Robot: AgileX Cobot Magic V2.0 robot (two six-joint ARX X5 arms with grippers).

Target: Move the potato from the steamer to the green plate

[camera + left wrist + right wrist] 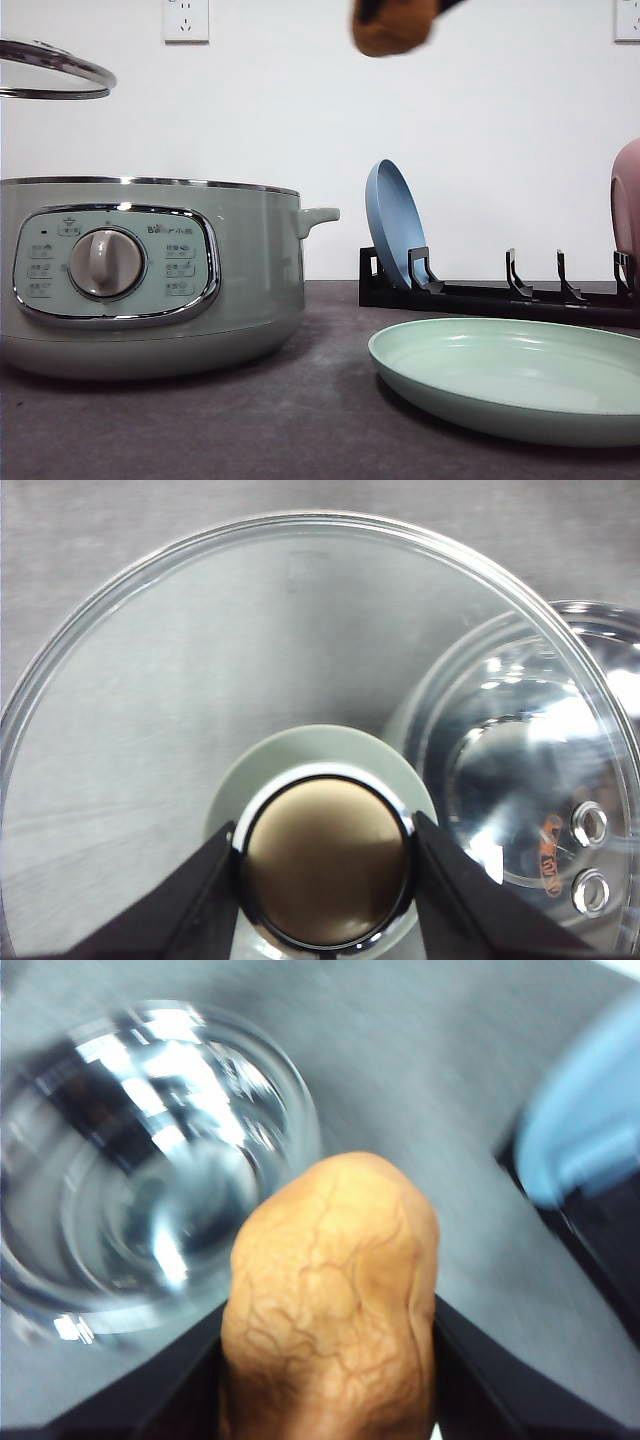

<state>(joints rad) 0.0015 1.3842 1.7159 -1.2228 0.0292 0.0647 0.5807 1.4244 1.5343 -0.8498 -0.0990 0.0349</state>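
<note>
Right gripper point(330, 1400) is clamped on the lumpy orange-brown potato point(335, 1300); in the right wrist view its black jaws press the potato's two flanks and the tuber's long axis runs out away from the wrist. In the front view the potato point(393, 28) hangs high at the upper edge of the picture, clear of everything, above the stretch of dark table point(300, 420) between pot and plate.

Nearest in the front view sits the wide, shallow pale mint-green plate point(520, 385), flat on the table and bare. From the held potato it lies at about five o'clock in that picture: down and toward the robot's right. That is the relation the coming move seems to turn on, a carry rightward and a descent over the plate's middle, and the right arm is the one already loaded for it.

Beside the plate at nine o'clock stands the large pale sage-green steamer point(150, 275) with its chrome rim and central knob, uncovered. Left gripper point(325, 875) is closed on the knob of the glass lid point(200, 680), holding it up above the steamer's far left side.

Farther back, a black dish rack point(480, 290) holds an upright blue plate point(395, 225) and a pink plate point(628, 200) at the right edge.
</note>
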